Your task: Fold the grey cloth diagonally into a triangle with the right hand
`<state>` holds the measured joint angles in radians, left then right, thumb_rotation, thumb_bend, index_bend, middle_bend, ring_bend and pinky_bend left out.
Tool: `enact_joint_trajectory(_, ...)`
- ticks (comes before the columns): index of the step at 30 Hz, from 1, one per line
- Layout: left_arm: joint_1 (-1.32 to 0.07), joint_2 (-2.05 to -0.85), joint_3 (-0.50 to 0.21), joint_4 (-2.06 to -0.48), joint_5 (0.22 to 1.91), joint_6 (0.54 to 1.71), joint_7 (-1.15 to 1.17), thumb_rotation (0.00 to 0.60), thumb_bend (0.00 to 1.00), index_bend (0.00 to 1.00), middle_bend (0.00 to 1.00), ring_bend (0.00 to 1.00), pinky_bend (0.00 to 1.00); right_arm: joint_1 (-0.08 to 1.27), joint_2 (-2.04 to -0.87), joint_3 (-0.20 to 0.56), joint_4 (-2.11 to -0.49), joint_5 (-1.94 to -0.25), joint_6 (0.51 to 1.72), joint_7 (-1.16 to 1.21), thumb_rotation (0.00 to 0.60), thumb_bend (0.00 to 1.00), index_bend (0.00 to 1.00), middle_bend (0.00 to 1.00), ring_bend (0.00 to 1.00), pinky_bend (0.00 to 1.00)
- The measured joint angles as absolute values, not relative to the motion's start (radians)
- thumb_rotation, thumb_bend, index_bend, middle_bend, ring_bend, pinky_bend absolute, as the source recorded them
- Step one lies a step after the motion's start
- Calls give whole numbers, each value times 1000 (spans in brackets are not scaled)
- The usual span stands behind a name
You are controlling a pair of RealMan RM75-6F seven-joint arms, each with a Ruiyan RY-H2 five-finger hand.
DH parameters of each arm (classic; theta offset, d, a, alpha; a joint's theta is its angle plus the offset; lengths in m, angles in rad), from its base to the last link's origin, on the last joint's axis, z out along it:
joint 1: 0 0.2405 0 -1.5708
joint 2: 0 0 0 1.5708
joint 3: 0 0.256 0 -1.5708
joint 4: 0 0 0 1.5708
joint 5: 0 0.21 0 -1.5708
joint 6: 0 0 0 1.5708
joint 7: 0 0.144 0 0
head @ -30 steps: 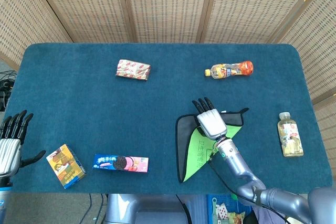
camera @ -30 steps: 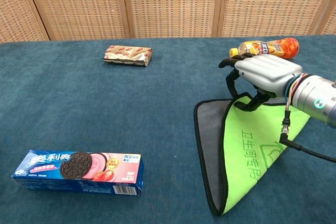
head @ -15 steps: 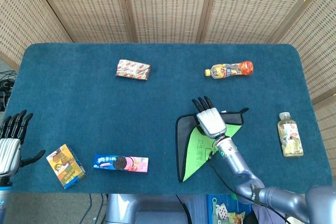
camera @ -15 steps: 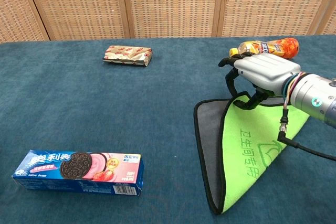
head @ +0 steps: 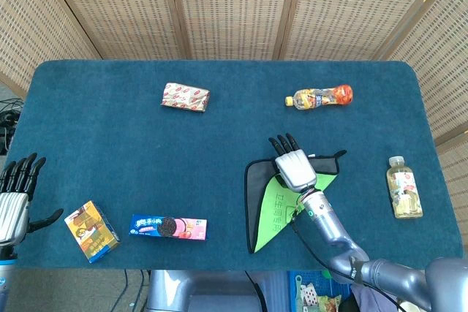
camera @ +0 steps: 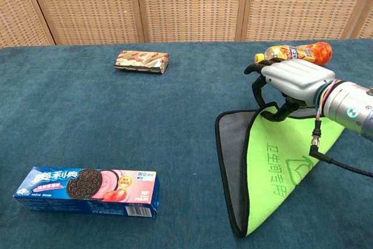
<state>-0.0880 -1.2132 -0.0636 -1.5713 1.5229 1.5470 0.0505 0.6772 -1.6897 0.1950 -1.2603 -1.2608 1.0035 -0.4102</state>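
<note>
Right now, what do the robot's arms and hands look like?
The right hand has a silver-grey back, black fingers, a band of multicoloured wires at the wrist, a green light and a thin black cable on a silver forearm. The left hand is likewise silver with black fingers.

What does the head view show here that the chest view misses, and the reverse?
Head view only: the left robot hand with its fingers spread at the table's left edge, a small box beside it, and a pale drink bottle on the right. Chest view only: nothing new, though it shows the right robot hand's fingers from the side. Both: the right robot hand over the folded grey cloth, the cookie box, the snack packet and the orange bottle.
</note>
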Motion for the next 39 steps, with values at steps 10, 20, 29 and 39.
enact_joint_trajectory(10,-87,-1212,-65,-1571,1521,1549,48,600,152,0,0,0,0,685,-1699,191,-1255,-1251,1003,-415,600,447,598,98,0,0)
enact_joint_trajectory(20,-87,-1211,-65,-1571,1520,1549,45,600,153,0,0,0,0,692,-1704,191,-1246,-1239,1001,-419,600,446,602,98,0,0)
enact_joint_trajectory(29,-88,-1209,-65,-1572,1518,1548,40,600,152,0,0,0,0,703,-1714,193,-1240,-1236,997,-419,600,447,604,98,0,0)
enact_joint_trajectory(39,-87,-1206,-66,-1571,1517,1547,32,600,152,0,0,0,0,717,-1733,196,-1230,-1229,990,-427,600,447,604,98,0,0)
